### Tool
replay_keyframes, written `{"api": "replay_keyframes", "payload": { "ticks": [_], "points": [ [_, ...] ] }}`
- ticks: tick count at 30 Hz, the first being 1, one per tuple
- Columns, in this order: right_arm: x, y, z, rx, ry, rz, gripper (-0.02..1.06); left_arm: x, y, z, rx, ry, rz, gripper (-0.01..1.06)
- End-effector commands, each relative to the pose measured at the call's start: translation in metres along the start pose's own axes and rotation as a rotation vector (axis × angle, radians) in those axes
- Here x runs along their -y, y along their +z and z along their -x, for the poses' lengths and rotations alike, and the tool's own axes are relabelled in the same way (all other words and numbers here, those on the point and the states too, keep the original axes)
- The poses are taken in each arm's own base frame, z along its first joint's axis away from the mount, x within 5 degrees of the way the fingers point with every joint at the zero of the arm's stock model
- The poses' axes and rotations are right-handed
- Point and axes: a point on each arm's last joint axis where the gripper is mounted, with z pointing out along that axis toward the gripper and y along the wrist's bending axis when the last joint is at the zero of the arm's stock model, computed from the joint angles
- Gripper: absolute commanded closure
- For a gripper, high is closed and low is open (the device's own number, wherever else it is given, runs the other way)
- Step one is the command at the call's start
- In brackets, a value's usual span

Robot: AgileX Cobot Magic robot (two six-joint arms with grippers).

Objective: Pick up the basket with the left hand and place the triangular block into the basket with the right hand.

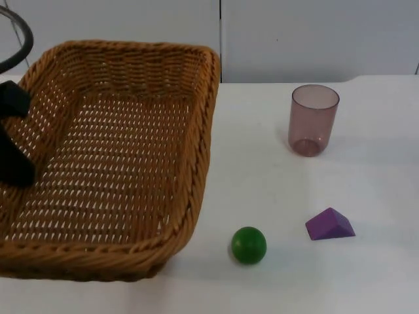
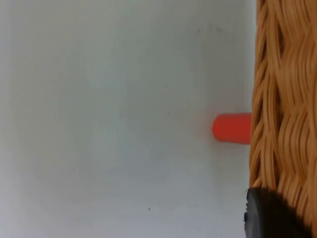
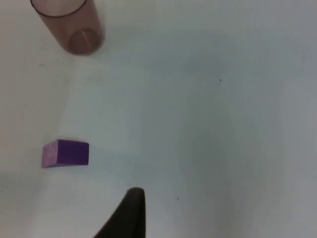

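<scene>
A large woven wicker basket [image 1: 196,131] takes up the left side of the top view, and nothing lies inside it. My left gripper [image 1: 10,134] is shut on the basket's left wall. In the left wrist view the basket's rim [image 2: 285,99] runs beside one black fingertip [image 2: 270,215]. The purple triangular block [image 1: 329,224] lies on the white table at the front right, well apart from the basket. My right gripper [image 3: 130,213] hovers over the table a short way from the purple block [image 3: 65,152], touching nothing.
A green ball [image 1: 249,245] rests between the basket and the block. A translucent brownish cup [image 1: 313,120] stands upright behind the block, also seen as the cup [image 3: 69,25]. A red cylinder [image 2: 232,128] lies on the table, partly hidden by the basket's rim.
</scene>
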Motion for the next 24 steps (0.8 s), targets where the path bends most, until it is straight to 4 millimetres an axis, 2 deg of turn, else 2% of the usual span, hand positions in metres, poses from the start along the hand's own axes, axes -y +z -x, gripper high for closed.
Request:
{"api": "replay_keyframes", "payload": {
  "ticks": [1, 6, 9, 11, 15, 16, 20, 21, 22, 24],
  "points": [
    [0.001, 0.000, -0.002, -0.013, -0.036, -0.005, -0.01, 0.002, -0.003, 0.000, 0.013, -0.019, -0.009, 1.05],
    [-0.001, 0.000, -0.001, -0.008, -0.076, 0.016, -0.01, -0.001, -0.003, -0.001, 0.003, -0.015, 0.015, 1.05],
    [-0.003, 0.000, -0.004, -0.031, -0.258, 0.039, -0.01, -0.004, -0.003, -0.003, -0.017, -0.013, 0.055, 1.05],
    [-0.004, 0.000, -0.004, -0.029, -0.278, 0.054, -0.01, -0.005, -0.003, -0.003, -0.020, -0.014, 0.062, 1.05],
    [-0.022, 0.000, 0.004, -0.012, -0.400, 0.243, -0.01, -0.005, -0.003, -0.002, -0.013, -0.021, 0.059, 1.05],
    [-0.022, 0.000, 0.004, -0.012, -0.400, 0.243, -0.01, -0.005, -0.003, -0.002, -0.013, -0.021, 0.059, 1.05],
    [-0.048, 0.025, 0.011, -0.128, -0.607, 0.329, -0.01, -0.005, -0.003, -0.002, -0.012, -0.021, 0.059, 1.05],
    [-0.048, 0.025, 0.011, -0.128, -0.607, 0.329, -0.01, -0.005, -0.003, -0.002, -0.012, -0.021, 0.059, 1.05],
    [-0.063, 0.041, 0.010, -0.205, -0.721, 0.346, -0.01, -0.005, -0.003, -0.002, -0.012, -0.021, 0.059, 1.05],
    [-0.085, 0.063, 0.011, -0.252, -0.859, 0.353, -0.01, -0.005, -0.003, -0.002, -0.005, -0.021, 0.062, 1.05]
  ]
}}
